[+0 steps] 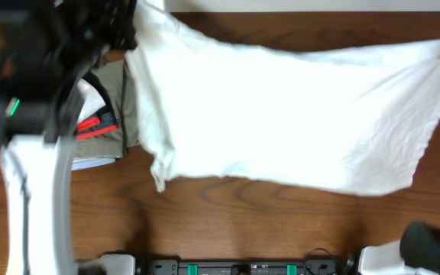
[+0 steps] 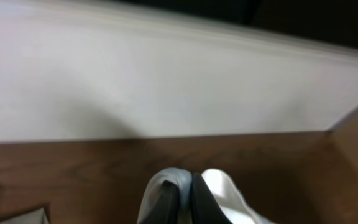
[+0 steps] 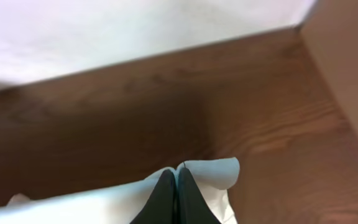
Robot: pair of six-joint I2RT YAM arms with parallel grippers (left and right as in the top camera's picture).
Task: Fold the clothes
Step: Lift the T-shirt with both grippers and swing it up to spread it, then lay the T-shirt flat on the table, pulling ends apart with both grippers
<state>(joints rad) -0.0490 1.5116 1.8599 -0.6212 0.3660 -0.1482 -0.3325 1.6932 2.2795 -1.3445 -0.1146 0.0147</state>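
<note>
The white trousers (image 1: 281,114) are held stretched out above the wooden table (image 1: 243,225), reaching from the far left corner to the right edge. The cloth is wrinkled toward its right end, and its left border hangs over a khaki-olive garment (image 1: 118,92) piled with a red-and-black garment (image 1: 94,124) beneath the left arm (image 1: 40,84). The left gripper (image 2: 188,199) has its fingers pressed together on a fold of the white cloth at the far left corner, and the right gripper (image 3: 178,193) is likewise clamped tight on a corner of the cloth, high over the wood near the table's right edge.
</note>
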